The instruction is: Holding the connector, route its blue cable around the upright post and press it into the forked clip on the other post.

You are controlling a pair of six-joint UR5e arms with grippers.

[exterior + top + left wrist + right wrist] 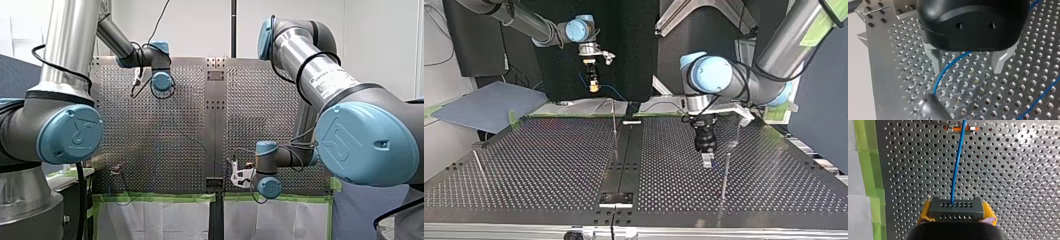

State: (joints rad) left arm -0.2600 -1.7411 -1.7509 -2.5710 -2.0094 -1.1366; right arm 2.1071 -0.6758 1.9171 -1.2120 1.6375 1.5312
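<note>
Right gripper (957,212): yellow pads closed against both sides of the connector (956,207), a dark grey block with rows of small holes. The blue cable (956,170) leaves the connector's upper face and runs straight ahead over the perforated table (1010,182) to an orange fitting (960,129), well beyond the connector. Whether the cable is seated there cannot be told.

On one side of the connector, green tape (871,182) marks the table edge. On the other side lies open perforated plate. In the top view the connector hangs high over the table's far edge, beyond a thin post (614,131).

Left gripper (967,63), well apart from the connector: metal fingers spread wide, gripping nothing, with the cable passing between them, nearer one finger. A blurred post tip (931,108) stands just ahead of those fingers, beside the cable.
</note>
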